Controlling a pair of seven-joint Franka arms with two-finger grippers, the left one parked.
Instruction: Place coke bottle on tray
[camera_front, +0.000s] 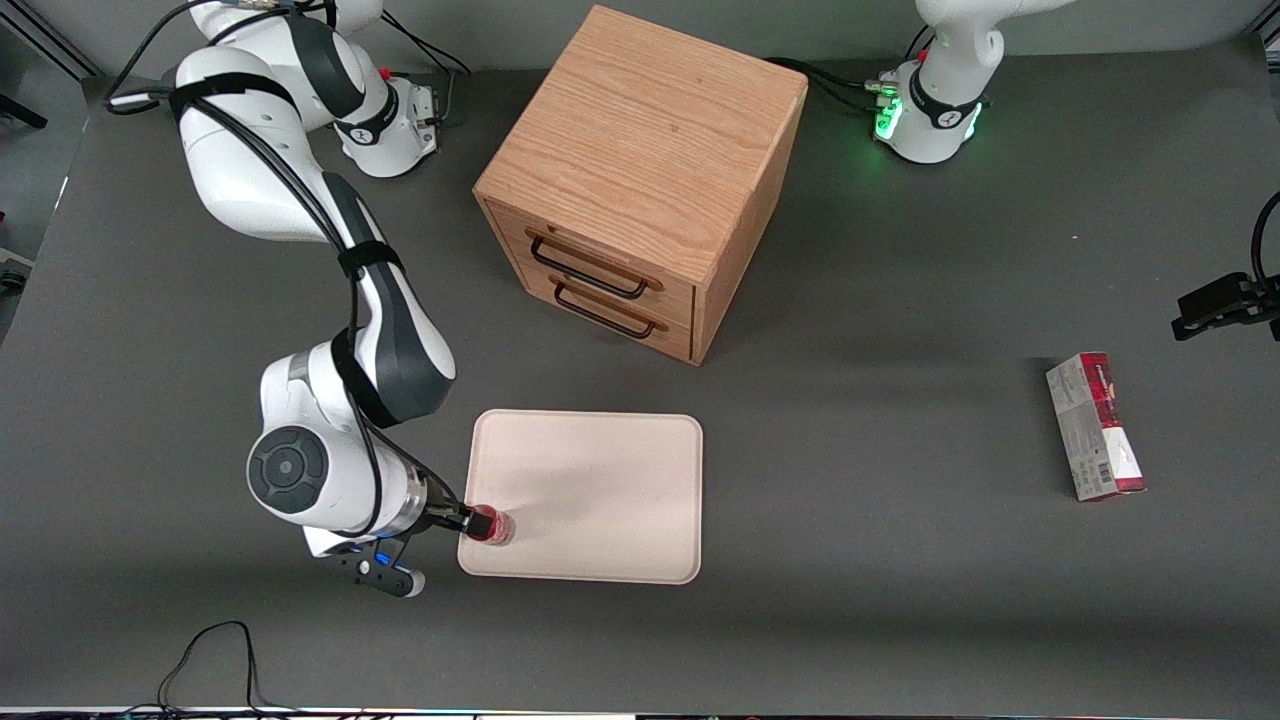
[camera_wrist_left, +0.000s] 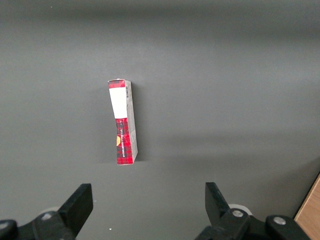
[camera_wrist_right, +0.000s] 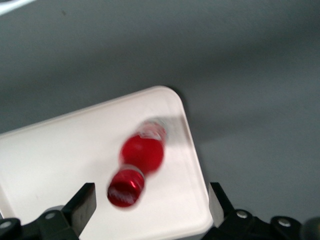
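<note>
The coke bottle (camera_front: 490, 525), small and red with a red cap, is on the cream-white tray (camera_front: 600, 490), at the tray's corner nearest the front camera on the working arm's end. My right gripper (camera_front: 462, 520) is right beside and above it at that corner. In the right wrist view the bottle (camera_wrist_right: 140, 160) looks blurred and leans toward the camera over the tray (camera_wrist_right: 50, 160). The gripper (camera_wrist_right: 150, 200) is open, its fingers spread wide above the cap and not touching it.
A wooden two-drawer cabinet (camera_front: 640, 180) stands farther from the front camera than the tray. A red-and-grey carton box (camera_front: 1095, 427) lies toward the parked arm's end of the table; it also shows in the left wrist view (camera_wrist_left: 122, 122). A black cable (camera_front: 210, 650) lies near the front edge.
</note>
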